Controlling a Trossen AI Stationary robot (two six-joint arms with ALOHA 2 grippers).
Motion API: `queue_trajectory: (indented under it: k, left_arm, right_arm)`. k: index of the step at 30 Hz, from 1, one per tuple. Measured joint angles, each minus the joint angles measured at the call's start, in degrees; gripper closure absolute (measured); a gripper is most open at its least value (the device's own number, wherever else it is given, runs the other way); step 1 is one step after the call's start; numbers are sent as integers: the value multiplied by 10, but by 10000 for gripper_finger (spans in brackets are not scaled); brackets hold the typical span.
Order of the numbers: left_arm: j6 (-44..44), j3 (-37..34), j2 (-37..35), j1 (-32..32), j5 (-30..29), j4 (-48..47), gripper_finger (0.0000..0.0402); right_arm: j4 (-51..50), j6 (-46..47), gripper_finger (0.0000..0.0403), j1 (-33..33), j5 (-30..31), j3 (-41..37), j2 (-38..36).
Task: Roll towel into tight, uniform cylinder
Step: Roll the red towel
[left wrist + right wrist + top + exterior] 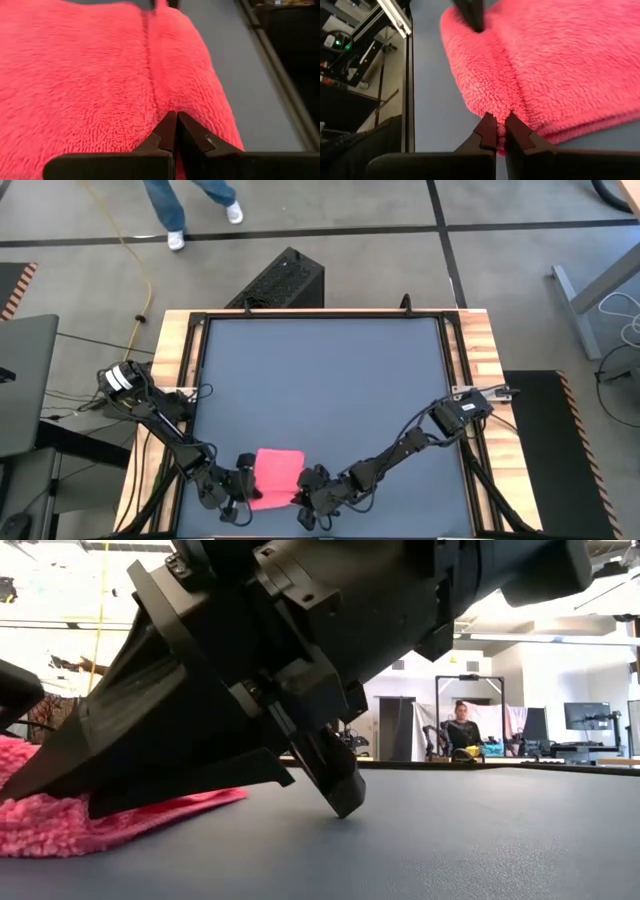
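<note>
I've got the towel (277, 472) at the counter's (320, 380) near edge, still mostly flat, so the rolling looks barely begun. Left tool (173, 131) is pinched tight on its left near edge, right tool (498, 132) nipped onto the right near corner. Whole roll left.

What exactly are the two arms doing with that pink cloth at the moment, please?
Both arms are working at the near edge of the table. The left gripper and the right gripper are each shut on an edge of the pink towel, one on either side. The towel lies mostly flat on the dark surface, so no roll has formed yet.
</note>
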Motion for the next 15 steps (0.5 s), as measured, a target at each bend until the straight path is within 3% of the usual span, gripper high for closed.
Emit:
queue_trajectory:
  k: [7,15]
  left_arm:
    - [-17,0,0,0,61,14,401]
    - [88,0,-8,-4,18,13,401]
  right_arm:
    - [-6,51,375,-2,-1,1,-2]
    - [-10,93,375,-18,-88,2,-4]
